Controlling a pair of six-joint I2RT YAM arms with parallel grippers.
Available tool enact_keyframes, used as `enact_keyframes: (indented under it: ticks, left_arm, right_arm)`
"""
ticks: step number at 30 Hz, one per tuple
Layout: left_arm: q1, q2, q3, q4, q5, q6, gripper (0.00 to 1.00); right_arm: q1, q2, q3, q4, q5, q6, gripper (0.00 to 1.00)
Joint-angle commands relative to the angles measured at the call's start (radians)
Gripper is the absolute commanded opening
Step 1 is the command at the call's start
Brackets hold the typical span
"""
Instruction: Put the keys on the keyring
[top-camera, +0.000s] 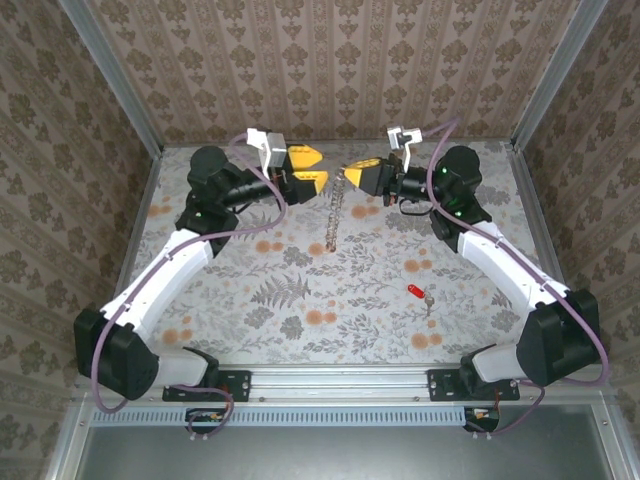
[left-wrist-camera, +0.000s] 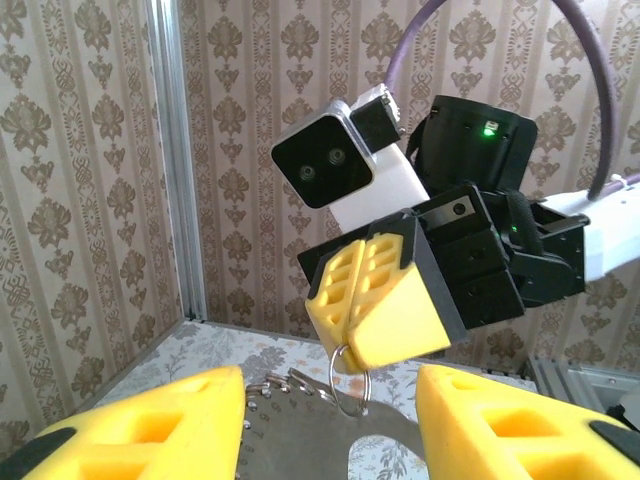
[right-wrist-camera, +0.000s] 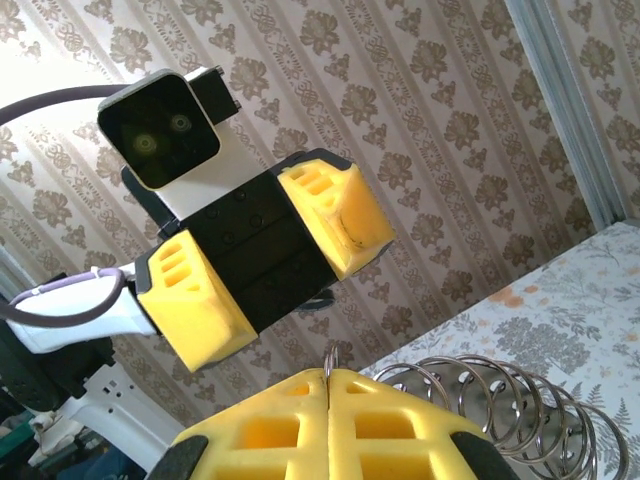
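The keyring (top-camera: 334, 215) is a chain of silvery rings that hangs from my right gripper (top-camera: 362, 176) down to the table at the back middle. That gripper is shut on the top ring (left-wrist-camera: 350, 378); the ring's edge pokes out between its closed pads (right-wrist-camera: 328, 372), and the coiled rings (right-wrist-camera: 520, 400) trail off beside them. My left gripper (top-camera: 306, 168) faces it from the left, open and holding nothing. Its yellow fingers (left-wrist-camera: 150, 425) flank the ring without touching it. The key (top-camera: 416, 292), tiny with a red head, lies on the table to the right, away from both grippers.
The floral tabletop (top-camera: 290, 290) is fenced by patterned walls with aluminium posts (top-camera: 120, 80) at the back corners. A metal rail (top-camera: 340, 380) runs along the near edge between the arm bases.
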Motion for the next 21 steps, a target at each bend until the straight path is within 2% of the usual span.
enact_keyframes:
  ticks: [1, 5, 8, 18, 21]
  left_arm:
    - [0.008, -0.008, 0.060, -0.070, 0.110, 0.033, 0.46]
    - [0.002, 0.022, 0.112, -0.126, 0.192, 0.033, 0.39]
    - [-0.005, 0.043, 0.128, -0.141, 0.214, 0.035, 0.39]
    - [-0.015, 0.076, 0.139, -0.153, 0.186, 0.036, 0.39]
    - [-0.017, 0.090, 0.138, -0.126, 0.180, 0.001, 0.39]
  right_arm:
    - [-0.007, 0.002, 0.069, 0.010, -0.066, -0.027, 0.00]
    - [-0.008, 0.037, 0.094, 0.006, -0.091, -0.024, 0.00]
    - [-0.007, 0.045, 0.100, 0.008, -0.097, -0.023, 0.00]
    - [-0.007, 0.044, 0.091, 0.020, -0.102, -0.021, 0.00]
    - [-0.008, 0.042, 0.088, 0.027, -0.099, -0.021, 0.00]
